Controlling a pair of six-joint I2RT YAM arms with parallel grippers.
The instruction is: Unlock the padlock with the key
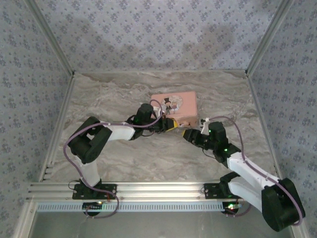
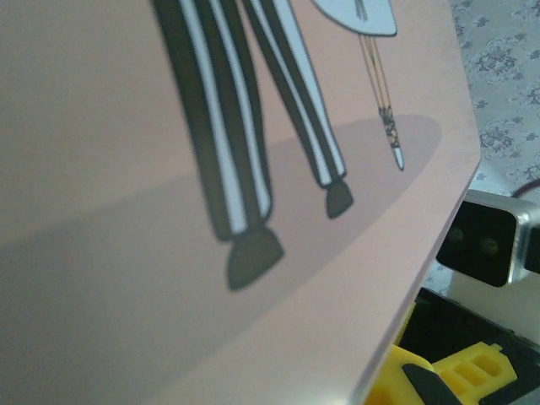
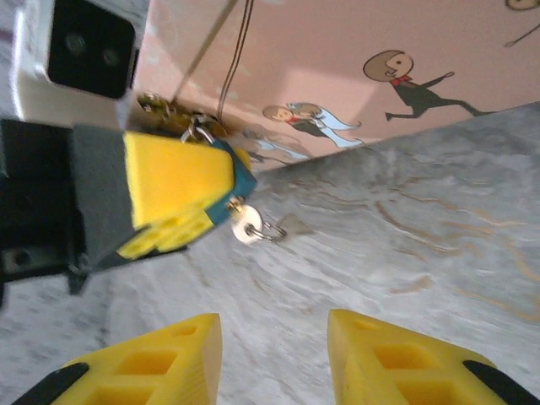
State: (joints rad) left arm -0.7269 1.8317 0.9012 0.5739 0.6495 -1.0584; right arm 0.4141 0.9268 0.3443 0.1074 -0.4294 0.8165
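The teal padlock (image 3: 242, 180) is pinched between the yellow fingers of my left gripper (image 3: 221, 190), right against the pink box's side wall. A silver key (image 3: 245, 224) with a small ring sticks out of the lock's underside, well above the marble. Brass hardware (image 3: 173, 114) shows above the lock by the box wall. My right gripper (image 3: 274, 354) stands open a short way in front of the key, nothing between its fingers. From above, my left gripper (image 1: 171, 124) and right gripper (image 1: 189, 134) face each other at the box's front corner.
The pink cartoon-printed box (image 1: 174, 106) stands mid-table; its lid (image 2: 169, 253) is very close in the left wrist view. The right arm's wrist camera (image 2: 489, 240) shows past the lid's edge. Marble tabletop (image 3: 405, 228) lies open to the right; patterned walls enclose the cell.
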